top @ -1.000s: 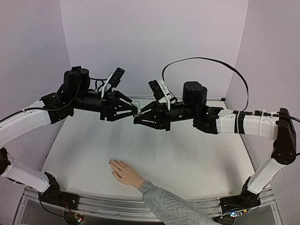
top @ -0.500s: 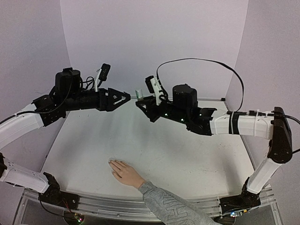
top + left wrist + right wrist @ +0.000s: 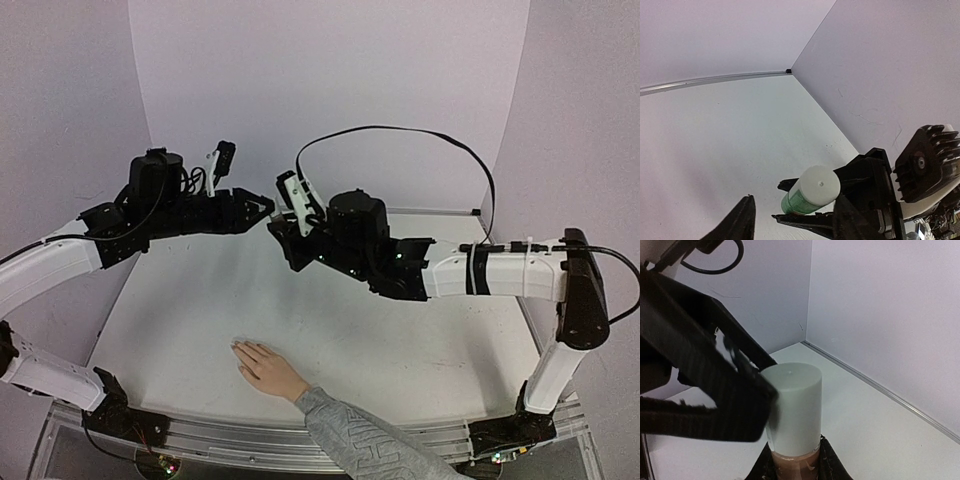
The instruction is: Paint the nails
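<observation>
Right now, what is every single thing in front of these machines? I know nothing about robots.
small bottle with a white cylindrical cap: one, green body, held in mid-air.
table top: one, white, beneath everything.
walls: three, pale lilac, back and sides.
looping cable: one, black, above the right arm.
human hand: one, light-skinned, flat on the table's near side.
fingernails: too small to count, at its fingertips.
patterned sleeve: one, grey, on that forearm.
left arm, right arm: two, white and black, reaching inward.
left gripper: one, black, open beside the cap.
right gripper: one, black, shut on the bottle.
</observation>
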Controlling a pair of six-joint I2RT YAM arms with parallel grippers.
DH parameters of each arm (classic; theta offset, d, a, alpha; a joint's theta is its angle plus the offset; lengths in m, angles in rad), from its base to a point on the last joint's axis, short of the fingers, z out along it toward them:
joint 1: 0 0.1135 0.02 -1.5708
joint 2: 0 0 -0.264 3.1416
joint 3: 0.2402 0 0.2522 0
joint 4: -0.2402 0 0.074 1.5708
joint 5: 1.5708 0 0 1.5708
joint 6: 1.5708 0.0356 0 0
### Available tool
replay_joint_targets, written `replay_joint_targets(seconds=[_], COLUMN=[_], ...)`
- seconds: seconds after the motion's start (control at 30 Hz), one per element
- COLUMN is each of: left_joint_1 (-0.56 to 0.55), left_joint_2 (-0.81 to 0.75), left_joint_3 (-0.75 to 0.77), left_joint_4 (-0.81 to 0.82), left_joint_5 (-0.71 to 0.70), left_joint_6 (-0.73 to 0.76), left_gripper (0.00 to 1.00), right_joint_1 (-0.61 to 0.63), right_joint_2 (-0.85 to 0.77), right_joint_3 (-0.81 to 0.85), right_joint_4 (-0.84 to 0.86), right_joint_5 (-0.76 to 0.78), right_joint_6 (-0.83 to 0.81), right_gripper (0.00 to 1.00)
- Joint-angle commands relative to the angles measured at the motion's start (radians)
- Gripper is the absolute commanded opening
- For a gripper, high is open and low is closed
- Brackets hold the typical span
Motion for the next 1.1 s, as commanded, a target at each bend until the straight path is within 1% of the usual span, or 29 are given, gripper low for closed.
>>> replay_joint_targets(seconds=[0.0,0.1,0.33,0.43,0.57,0.6,0.67,0.77,0.8,0.83,0.87,0.9,0.97,1.0,1.07], left_joint_1=[-0.010,-0.010,-0.013,-0.016,-0.018,-0.018,-0.018,-0.018,-0.017,-0.018,-0.018,-0.018,-0.018,-0.018,-0.018], left_joint_2=[0.006,0.013,0.038,0.047,0.055,0.055,0.056,0.063,0.068,0.073,0.078,0.079,0.077,0.078,0.083], left_joint_3=[0.048,0.055,0.065,0.072,0.078,0.077,0.075,0.065,0.064,0.062,0.059,0.057,0.049,0.048,0.055], left_joint_4=[0.027,0.027,0.028,0.028,0.028,0.027,0.028,0.028,0.028,0.028,0.028,0.028,0.028,0.028,0.028], left_joint_5=[-0.025,-0.024,-0.015,-0.012,-0.001,0.007,0.034,0.114,0.162,0.212,0.284,0.396,0.568,0.644,0.755], left_joint_6=[0.006,0.011,0.012,0.013,0.026,0.032,0.045,0.078,0.098,0.127,0.162,0.202,0.289,0.318,0.362], left_gripper=[0.47,0.44,0.45,0.40,0.27,0.23,0.17,0.13,0.12,0.12,0.11,0.10,0.08,0.07,0.06], right_joint_1=[0.015,0.019,0.023,0.024,0.026,0.025,0.025,0.021,0.011,-0.007,-0.028,-0.056,-0.091,-0.101,-0.113], right_joint_2=[0.017,0.020,0.027,0.028,0.025,0.021,0.007,-0.041,-0.061,-0.084,-0.109,-0.133,-0.176,-0.194,-0.215], right_joint_3=[0.063,0.066,0.074,0.077,0.073,0.069,0.058,0.027,0.012,-0.003,-0.019,-0.037,-0.069,-0.079,-0.080], right_joint_4=[0.047,0.048,0.046,0.046,0.045,0.045,0.049,0.061,0.064,0.063,0.063,0.062,0.066,0.066,0.067], right_joint_5=[0.039,0.040,0.033,0.027,0.011,-0.002,-0.032,-0.120,-0.194,-0.323,-0.480,-0.673,-1.023,-1.152,-1.290], right_joint_6=[-0.026,-0.029,-0.031,-0.034,-0.032,-0.029,-0.032,-0.050,-0.050,-0.050,-0.053,-0.059,-0.075,-0.079,-0.061], right_gripper=[0.00,0.00,0.00,0.00,0.00,0.00,0.00,0.00,0.00,0.00,0.00,0.00,0.00,0.00,0.00])
